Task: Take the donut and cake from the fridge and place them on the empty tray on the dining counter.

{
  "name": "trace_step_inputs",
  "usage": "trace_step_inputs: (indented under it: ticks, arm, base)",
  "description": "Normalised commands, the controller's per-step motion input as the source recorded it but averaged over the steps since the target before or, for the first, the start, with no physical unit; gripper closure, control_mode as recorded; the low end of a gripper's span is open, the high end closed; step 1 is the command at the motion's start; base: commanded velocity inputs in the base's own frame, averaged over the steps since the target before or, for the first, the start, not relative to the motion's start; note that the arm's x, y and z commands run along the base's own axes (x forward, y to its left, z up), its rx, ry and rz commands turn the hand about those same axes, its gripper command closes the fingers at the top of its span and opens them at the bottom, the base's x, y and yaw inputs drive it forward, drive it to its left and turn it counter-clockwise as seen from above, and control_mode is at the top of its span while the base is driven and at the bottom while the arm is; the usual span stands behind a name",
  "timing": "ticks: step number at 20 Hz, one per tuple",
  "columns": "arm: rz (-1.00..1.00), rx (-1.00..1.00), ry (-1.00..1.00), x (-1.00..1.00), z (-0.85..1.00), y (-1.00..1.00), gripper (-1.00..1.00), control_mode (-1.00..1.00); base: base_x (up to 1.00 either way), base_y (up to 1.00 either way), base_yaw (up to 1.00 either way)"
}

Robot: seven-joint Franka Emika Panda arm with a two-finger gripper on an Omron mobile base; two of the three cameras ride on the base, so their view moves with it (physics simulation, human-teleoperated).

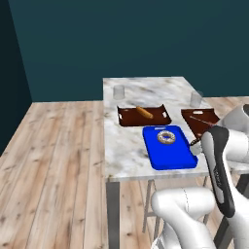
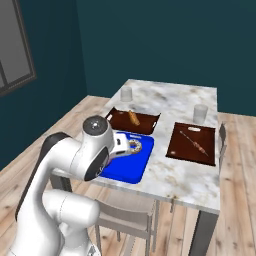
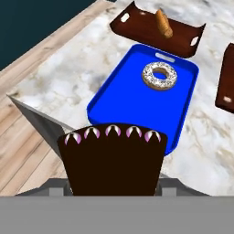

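- On the dining counter (image 1: 127, 151), near its front edge: tray (image 3: 123, 98), bright blue, low rim. All places below are given from this tray.
- Donut (image 3: 159, 76): lies flat inside the tray, toward its far end. Judged delivered.
- Cake (image 3: 113, 160): dark brown wedge with a row of pinkish dabs along its top edge, carried above and just short of the tray's near rim, not yet over the tray floor as the hand view reads.
- Gripper (image 2: 121, 145): pinching the cake between its jaws; the fingertips themselves are hidden behind the slice.
- Brown tray with an orange-brown pastry (image 1: 144, 113): just beyond the blue tray's far end.
- Second brown tray (image 2: 193, 142): beside the blue tray to the robot's right, apart from it.
- Two clear glasses (image 2: 126, 93): well beyond the blue tray, toward the counter's far edge.
- Risk, early release: the cake would land on the near rim or the bare marble and could tip off the counter's front edge.
- Risk, overshoot: carried too far, the cake would come down on the donut.
- Risk, low approach: the wedge's underside could catch the rim and shove the tray toward the brown trays.
- Risk, soft slice: it may stick to a finger on release and topple.
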Motion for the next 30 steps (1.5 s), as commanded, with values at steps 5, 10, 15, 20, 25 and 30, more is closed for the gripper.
trace_step_inputs:
  ticks: [5,10,15,20,25,30]
  arm:
    - [0.08,0.00,0.01,0.36,-0.29,0.02,1.00,-1.00]
    - [0.06,0.00,0.00,0.40,-0.38,0.01,1.00,-1.00]
    - [0.01,0.00,0.00,0.40,-0.40,0.06,1.00,-1.00]
    - [0.00,0.00,0.00,0.47,-0.27,0.01,1.00,-1.00]
    - [0.00,0.00,0.00,0.40,-0.24,0.00,1.00,-1.00]
    - [0.00,0.00,0.00,0.33,-0.32,0.00,1.00,-1.00]
  base:
    - [0.00,0.00,0.00]
    - [0.00,0.00,0.00]
    - [0.00,0.00,0.00]
    - [0.00,0.00,0.00]
    - [0.00,0.00,0.00]
    - [0.00,0.00,0.00]
